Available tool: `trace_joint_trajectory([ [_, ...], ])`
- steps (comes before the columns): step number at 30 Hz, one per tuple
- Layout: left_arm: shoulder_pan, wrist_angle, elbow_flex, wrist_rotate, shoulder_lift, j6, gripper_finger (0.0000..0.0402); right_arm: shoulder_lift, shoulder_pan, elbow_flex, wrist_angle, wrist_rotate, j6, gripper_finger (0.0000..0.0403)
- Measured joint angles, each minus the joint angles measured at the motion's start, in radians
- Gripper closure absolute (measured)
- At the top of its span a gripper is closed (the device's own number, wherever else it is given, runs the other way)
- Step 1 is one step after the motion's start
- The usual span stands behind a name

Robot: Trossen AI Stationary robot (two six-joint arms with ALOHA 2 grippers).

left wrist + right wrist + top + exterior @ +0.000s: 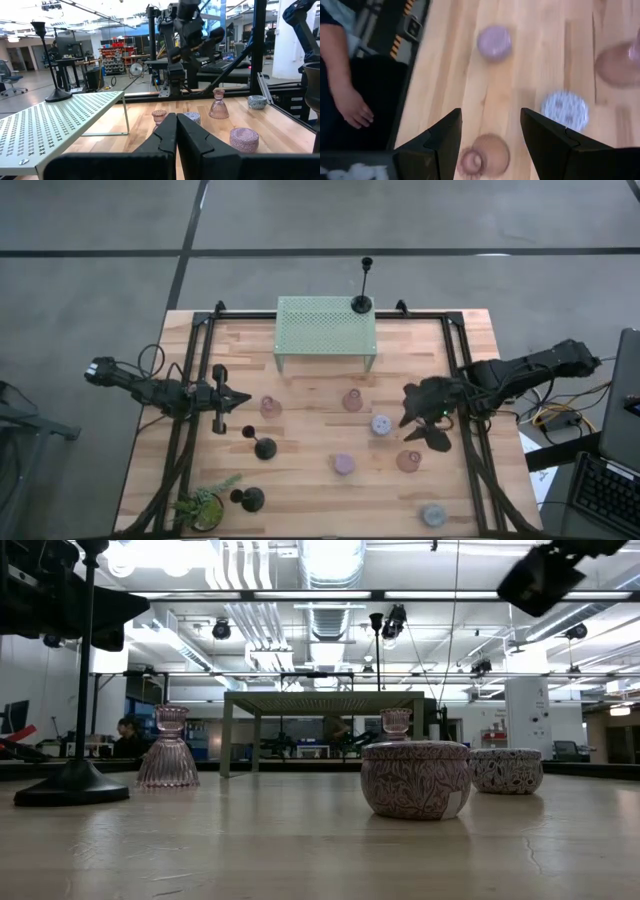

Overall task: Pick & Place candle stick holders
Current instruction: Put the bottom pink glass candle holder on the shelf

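A black candle stick holder (361, 302) stands on the pale green rack (325, 330); two more (263, 447) (250, 499) stand on the table at the left. Three pink cups (270, 408) (352, 401) (408, 461) and three round pucks (380, 424) (344, 464) (432, 515) sit on the wood. My right gripper (415, 415) hangs open above the right side; in its wrist view a pink cup (487, 155) lies below the gap between the fingers (490, 135), untouched. My left gripper (240, 398) (176, 135) waits shut at the left, pointing level.
A small green potted plant (205, 505) stands at the near left corner. A black frame (455, 370) runs along the table's sides. A person's hand (350, 105) shows beyond the table's edge in the right wrist view. Bare wood lies under and before the rack.
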Motion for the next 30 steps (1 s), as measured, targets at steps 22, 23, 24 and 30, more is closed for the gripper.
trace_joint_trajectory([
  [22,0.000,-0.002,0.000,0.000,0.000,0.000,0.0387,0.204,0.281,-0.010,-0.100,0.113,0.287,0.0207],
  [23,0.000,-0.002,0.000,0.000,0.000,0.000,0.0387,0.212,0.287,-0.010,-0.100,0.112,0.288,0.0207],
  [24,0.000,-0.002,0.000,0.000,0.000,0.000,0.0387,0.222,0.292,-0.010,-0.099,0.112,0.290,0.0207],
  [30,0.000,-0.003,0.000,0.000,0.000,0.000,0.0387,0.272,0.300,-0.008,-0.094,0.112,0.296,0.0207],
])
